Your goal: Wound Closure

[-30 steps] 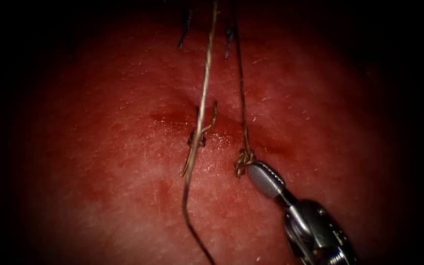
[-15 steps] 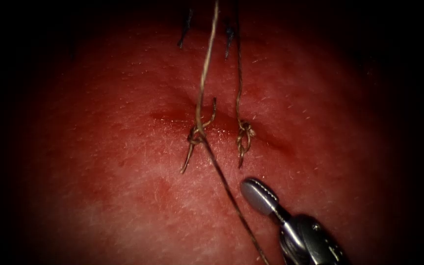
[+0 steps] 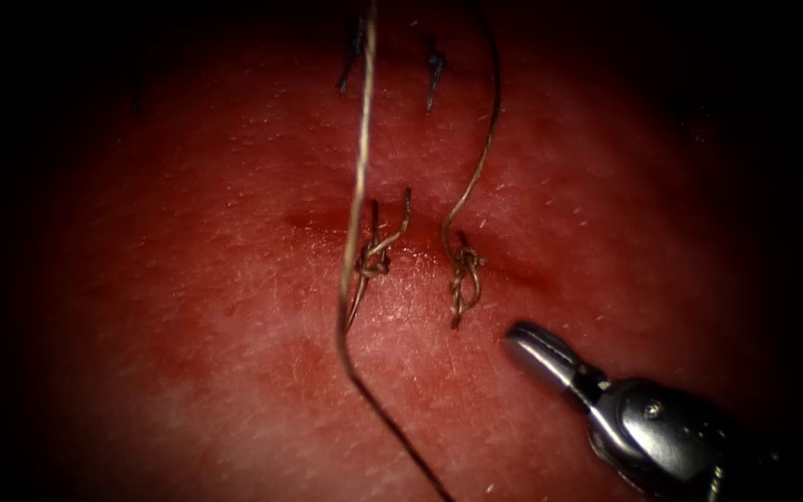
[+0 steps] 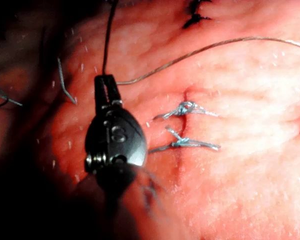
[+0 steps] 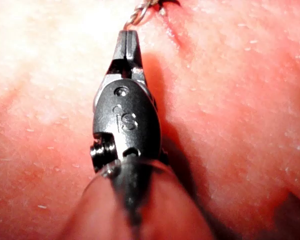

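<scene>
Right tool: in the endoscope view it comes in from the lower right and lies over the tissue just right of and below the right knot; jaws closed together, nothing between them.
Right tool, wrist view: jaws pressed shut, tip just short of a twisted thread end, not touching it as far as can be told.
Left tool: seen in the left wrist view, jaws closed on the thread; one strand runs up from the tip, another sweeps off across the tissue.
Thread, endoscope view: a long strand drops from the top, passes just left of the left knot and curves away toward the bottom edge.
Left knot: a braided knot on the cut, with short tails.
Right knot: a second knot, its strand looping upward.
Needle: not made out, so where it lies cannot be told.
Tissue surface: glossy, pebbled, with fine pale hairs.
Dark stitches: two dark thread ends at the far edge.
</scene>
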Motion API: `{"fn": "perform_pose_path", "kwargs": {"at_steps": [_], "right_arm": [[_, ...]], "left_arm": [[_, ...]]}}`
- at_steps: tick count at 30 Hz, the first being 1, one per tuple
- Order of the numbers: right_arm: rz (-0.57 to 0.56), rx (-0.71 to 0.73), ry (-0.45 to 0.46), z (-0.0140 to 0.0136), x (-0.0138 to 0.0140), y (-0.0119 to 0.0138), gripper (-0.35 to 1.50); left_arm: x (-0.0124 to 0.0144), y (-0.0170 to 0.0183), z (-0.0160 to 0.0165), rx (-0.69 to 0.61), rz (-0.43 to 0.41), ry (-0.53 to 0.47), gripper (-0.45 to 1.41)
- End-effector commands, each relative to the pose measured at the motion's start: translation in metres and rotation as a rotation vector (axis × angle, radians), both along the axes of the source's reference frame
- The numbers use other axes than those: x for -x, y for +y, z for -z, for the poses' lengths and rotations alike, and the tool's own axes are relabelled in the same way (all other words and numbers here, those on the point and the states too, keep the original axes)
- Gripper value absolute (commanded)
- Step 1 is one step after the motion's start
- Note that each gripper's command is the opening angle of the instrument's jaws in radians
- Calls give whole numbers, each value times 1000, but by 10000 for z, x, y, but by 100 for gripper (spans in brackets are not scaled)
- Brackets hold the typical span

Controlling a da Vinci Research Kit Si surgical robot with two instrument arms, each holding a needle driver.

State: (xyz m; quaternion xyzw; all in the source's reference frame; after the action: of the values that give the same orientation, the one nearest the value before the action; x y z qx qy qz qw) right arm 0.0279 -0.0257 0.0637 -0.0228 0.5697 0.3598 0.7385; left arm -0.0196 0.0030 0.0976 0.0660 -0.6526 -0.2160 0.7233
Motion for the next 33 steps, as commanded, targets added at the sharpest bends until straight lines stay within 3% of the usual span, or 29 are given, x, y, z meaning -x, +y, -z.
{"fn": "perform_pose_path", "kwargs": {"at_steps": [1, 3, 4, 5, 6, 8, 13, 14, 18, 23, 33], "right_arm": [[52, 66, -54, -1, -5, 7, 42], [102, 105, -110, 2, -8, 10, 37], [169, 164, -182, 1, -16, 15, 47], [224, 254, -260, -2, -27, 20, 78], [251, 288, -293, -4, -33, 23, 94], [311, 287, -336, -9, -47, 28, 108], [374, 375, -407, -16, -62, 36, 98], [407, 391, -434, -18, -60, 38, 88], [433, 395, -436, -19, -46, 39, 84], [452, 396, -423, -11, -30, 33, 106], [459, 389, -424, -20, -21, 48, 113]], "left_arm": [[3, -5, -1, -3, -6, -6, -45], [-1, -12, 6, -6, -12, -11, -45], [-5, -23, 12, -2, -21, -16, -45], [-9, -33, 19, -4, -29, -21, -45], [-10, -38, 22, -5, -33, -24, -45], [-14, -46, 29, -7, -42, -31, -45], [-30, -65, 45, -13, -52, -37, -45], [-39, -70, 51, -17, -53, -34, -45], [-58, -73, 62, -27, -49, -32, -45], [-72, -79, 67, -28, -40, -36, -45], [-100, -119, 99, -36, -38, -52, -45]]}}
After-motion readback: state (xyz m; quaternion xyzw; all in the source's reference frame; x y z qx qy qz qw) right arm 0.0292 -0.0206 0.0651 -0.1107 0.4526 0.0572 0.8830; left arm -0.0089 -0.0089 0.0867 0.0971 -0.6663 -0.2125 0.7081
